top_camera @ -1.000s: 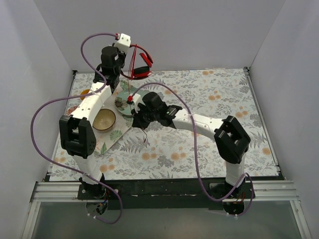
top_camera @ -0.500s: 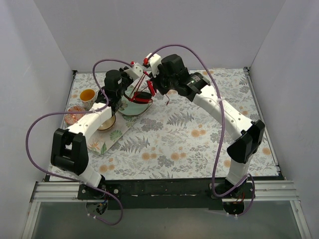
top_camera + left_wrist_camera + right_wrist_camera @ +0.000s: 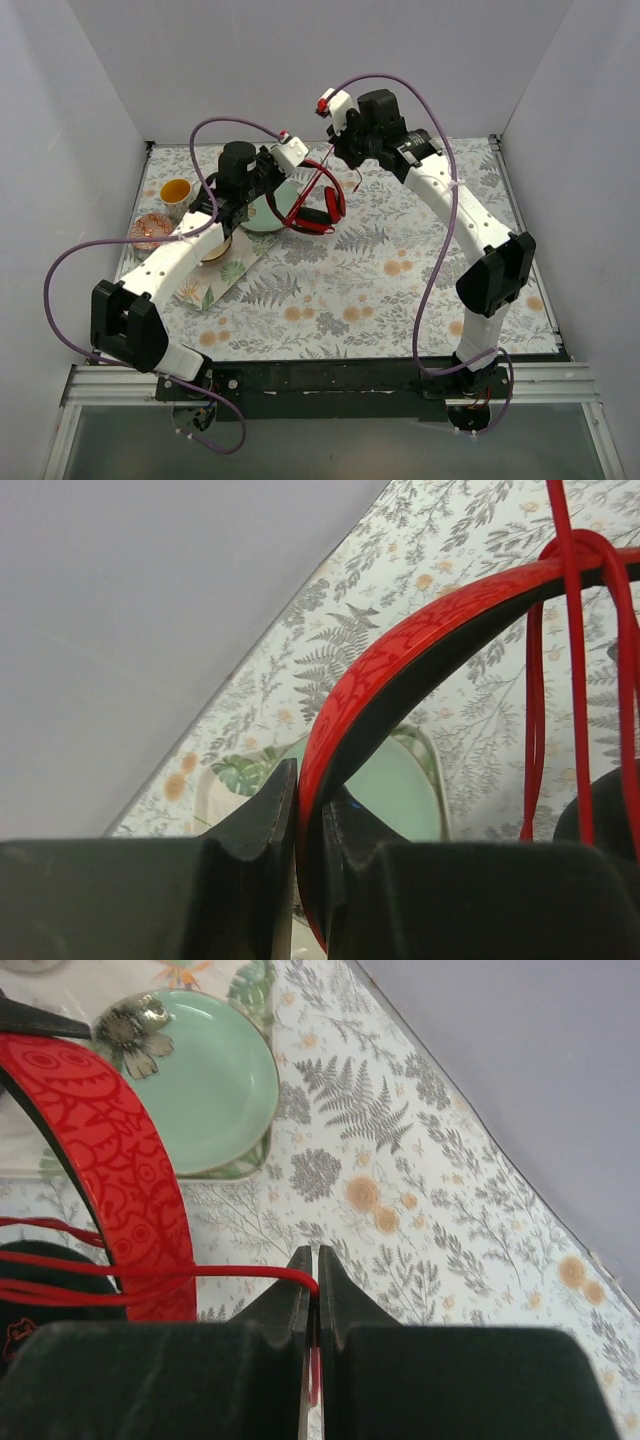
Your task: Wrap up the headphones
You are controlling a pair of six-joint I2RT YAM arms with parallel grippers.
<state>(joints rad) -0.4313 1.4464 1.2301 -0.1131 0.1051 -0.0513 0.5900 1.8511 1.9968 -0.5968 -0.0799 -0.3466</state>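
Top external view shows your left gripper (image 3: 297,165) holding the headphones (image 3: 318,205) by the headband, up off the floral table (image 3: 420,270) at its far left-centre. They hang just right of the green plate (image 3: 258,214), with the black ear cushions at the low end. Your right gripper (image 3: 345,150) sits higher and just beyond them, near the back wall. The thin red cable (image 3: 318,185) runs up across the headphones toward it.

In the left wrist view, your 2 left fingers are clamped tight on the headband (image 3: 400,660), the red patterned side facing outward and the black lining inward. The cable (image 3: 575,630) is looped over the headband near the top right of that view, and several strands drop straight down from the loop. The green plate (image 3: 400,790) lies on the table well below.

In the right wrist view, your right fingers are pinched closed on the cable (image 3: 230,1275), which comes in from the left as a few taut strands crossing the headband (image 3: 110,1140).

On the left side of the table you have an orange cup (image 3: 175,190), a small patterned dish (image 3: 148,228) and a bowl (image 3: 210,247) partly hidden under the left arm.
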